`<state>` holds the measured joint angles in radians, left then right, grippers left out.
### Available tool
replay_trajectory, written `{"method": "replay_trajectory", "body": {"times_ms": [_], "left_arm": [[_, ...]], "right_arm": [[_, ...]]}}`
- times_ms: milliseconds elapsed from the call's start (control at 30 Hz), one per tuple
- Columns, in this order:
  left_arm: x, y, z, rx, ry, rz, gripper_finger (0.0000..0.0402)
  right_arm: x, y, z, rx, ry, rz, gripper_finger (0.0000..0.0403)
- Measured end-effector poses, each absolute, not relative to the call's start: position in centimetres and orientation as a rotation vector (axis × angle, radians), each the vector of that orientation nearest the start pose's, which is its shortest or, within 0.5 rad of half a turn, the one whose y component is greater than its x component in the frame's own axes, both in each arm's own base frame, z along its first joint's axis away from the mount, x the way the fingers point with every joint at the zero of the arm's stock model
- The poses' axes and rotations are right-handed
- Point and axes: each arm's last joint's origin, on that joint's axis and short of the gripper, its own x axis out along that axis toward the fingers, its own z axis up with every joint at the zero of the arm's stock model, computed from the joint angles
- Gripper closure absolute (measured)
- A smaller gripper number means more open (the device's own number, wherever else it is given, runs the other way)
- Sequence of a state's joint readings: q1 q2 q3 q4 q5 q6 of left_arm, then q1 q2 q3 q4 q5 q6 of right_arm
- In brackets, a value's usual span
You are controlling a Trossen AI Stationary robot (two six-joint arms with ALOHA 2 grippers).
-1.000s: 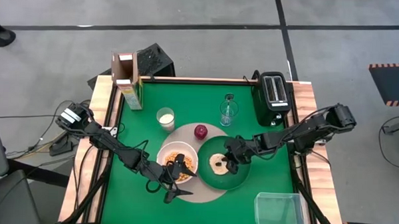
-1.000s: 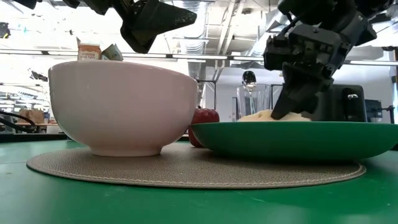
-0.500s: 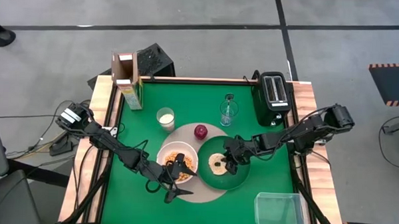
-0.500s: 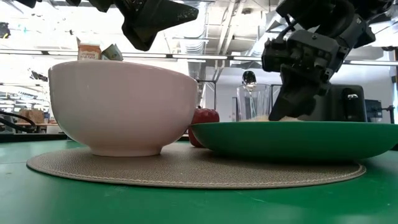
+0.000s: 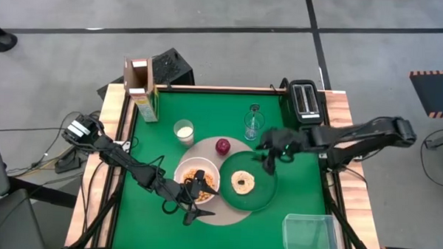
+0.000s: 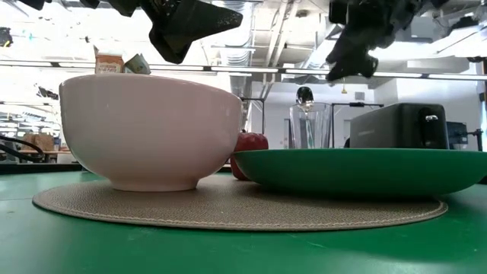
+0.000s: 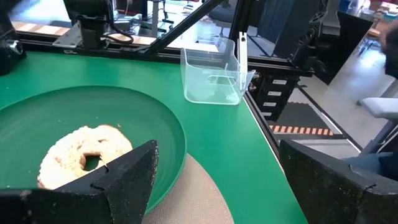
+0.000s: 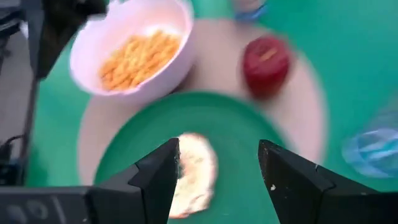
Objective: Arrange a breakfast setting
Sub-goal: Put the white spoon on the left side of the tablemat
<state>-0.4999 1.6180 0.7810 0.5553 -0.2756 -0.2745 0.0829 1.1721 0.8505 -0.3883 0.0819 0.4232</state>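
Green tabletop (image 5: 154, 137) mid-frame w/ tan mat (image 5: 206, 150), dark-green plate (image 5: 263, 196) on mat's right edge, toasted bread (image 5: 242, 182) lying loose in it; right hand (image 5: 270, 157) released, just upper-right of bread, nearer than left hand (image 5: 191, 210), spread lower-left.

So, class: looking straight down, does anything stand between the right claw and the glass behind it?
Nothing visible does. The right claw hangs open over the far rim of the green plate, and only bare green table separates it from the glass. The apple sits off to one side.
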Motion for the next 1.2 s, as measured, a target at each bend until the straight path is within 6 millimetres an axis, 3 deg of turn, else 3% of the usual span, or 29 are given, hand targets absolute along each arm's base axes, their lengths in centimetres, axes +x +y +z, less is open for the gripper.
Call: {"method": "replay_trajectory", "body": {"times_ms": [133, 267, 667, 1200], "left_arm": [[29.6, -15.3, 19.9, -0.174, 0.289, -0.184, 0.0083], [29.6, -15.3, 19.9, -0.182, 0.290, -0.183, 0.0083], [29.6, -15.3, 19.9, -0.187, 0.288, -0.181, 0.0084], [29.8, -14.8, 19.9, -0.192, 0.283, -0.144, 0.0084]], "right_arm": [[22.7, -0.8, 28.6, 0.287, 0.635, -0.213, 0.0154], [21.6, -3.3, 29.6, 0.233, 0.590, -0.290, 0.0154], [20.7, -8.7, 28.7, 0.054, 0.673, -0.433, 0.0155], [21.6, -12.8, 27.2, -0.005, 0.679, -0.384, 0.0155]]}}
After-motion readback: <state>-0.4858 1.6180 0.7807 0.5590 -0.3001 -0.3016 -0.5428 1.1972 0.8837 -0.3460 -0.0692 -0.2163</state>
